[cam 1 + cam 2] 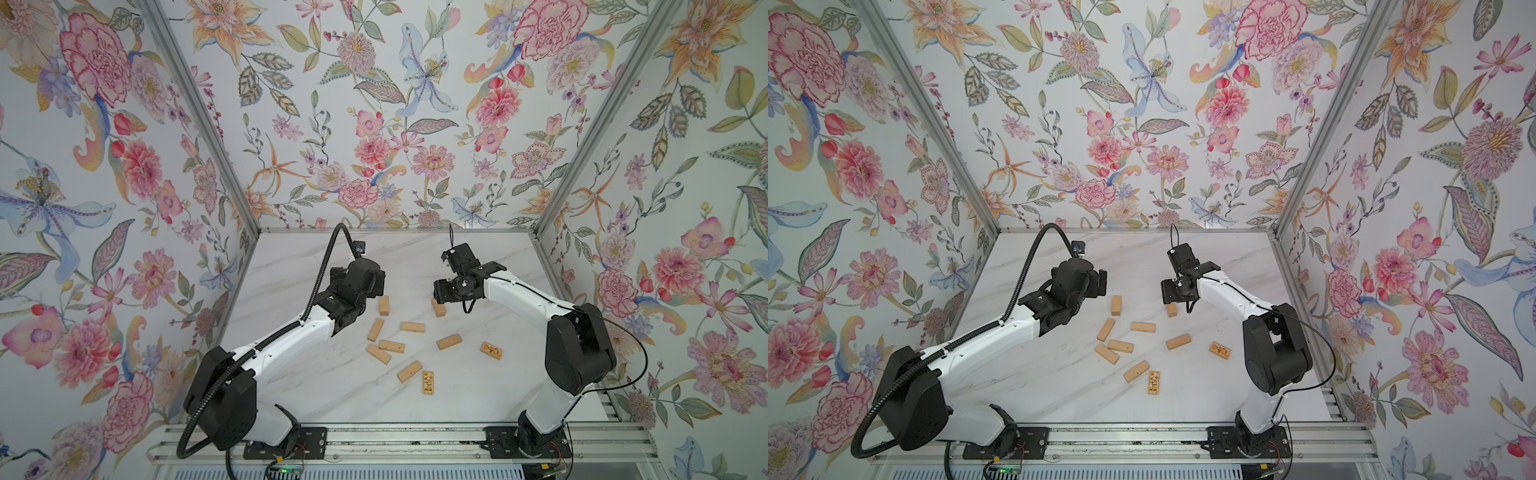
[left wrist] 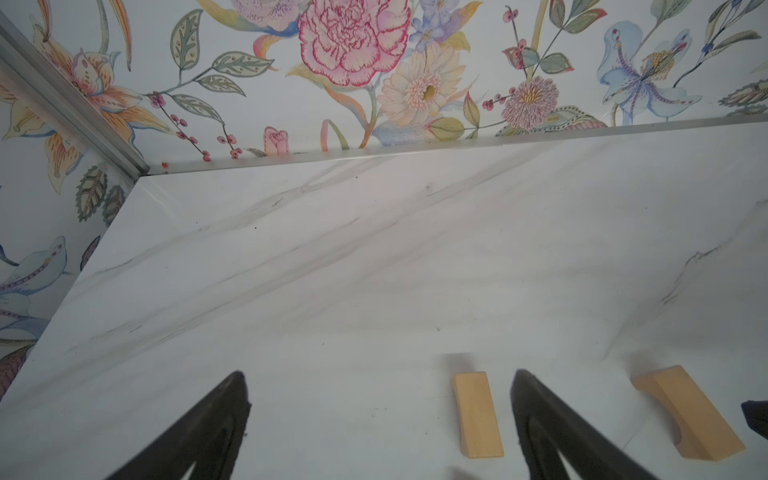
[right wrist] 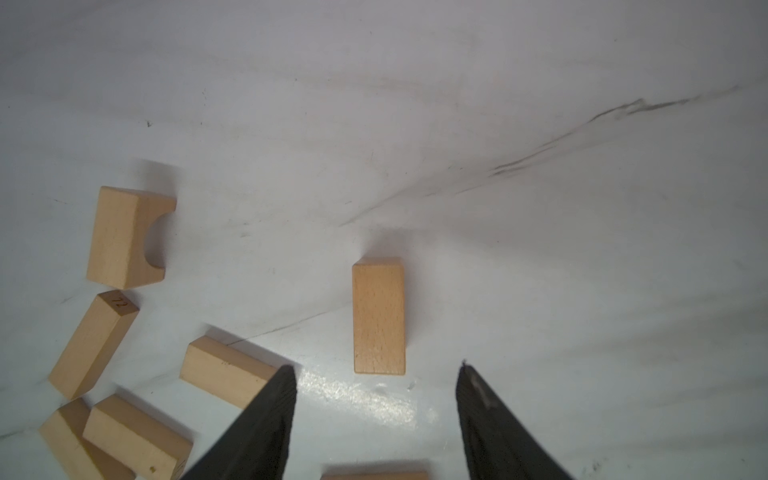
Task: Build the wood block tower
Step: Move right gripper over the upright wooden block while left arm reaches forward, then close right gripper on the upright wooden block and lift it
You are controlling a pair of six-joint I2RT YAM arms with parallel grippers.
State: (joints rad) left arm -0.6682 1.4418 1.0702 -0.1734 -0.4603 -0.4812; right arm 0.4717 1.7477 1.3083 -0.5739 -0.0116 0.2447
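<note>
**Right gripper** (image 3: 376,370): the jaws stand partly apart and hold nothing. In the right wrist view their tips sit either side of the near end of one plain block (image 3: 378,316), with a clear gap on each side. This block lies flat on the marble table (image 3: 540,249) at frame centre. In a top view the same block (image 1: 438,309) shows just below the gripper, right of centre and partly covered by it.

**Left gripper** (image 2: 379,371): the jaws are spread wide and empty at the lower edge of the left wrist view. It hovers over bare marble, and a loose block (image 2: 478,415) lies on the table beyond it, not gripped.

**Wood blocks** (image 1: 391,346): the others lie scattered at mixed angles across the middle of the table in both top views. Some lie close together. Two darker engraved blocks (image 1: 491,350) (image 1: 428,382) lie at the lower right of the group.

**Tower**: none is present, and no block visibly rests on another.

**Progress**: judged to be at the start.
- The step in hand appears to be the first pick, by the right gripper
- No base pair has been laid yet
- Every crossed layer is left to build
</note>
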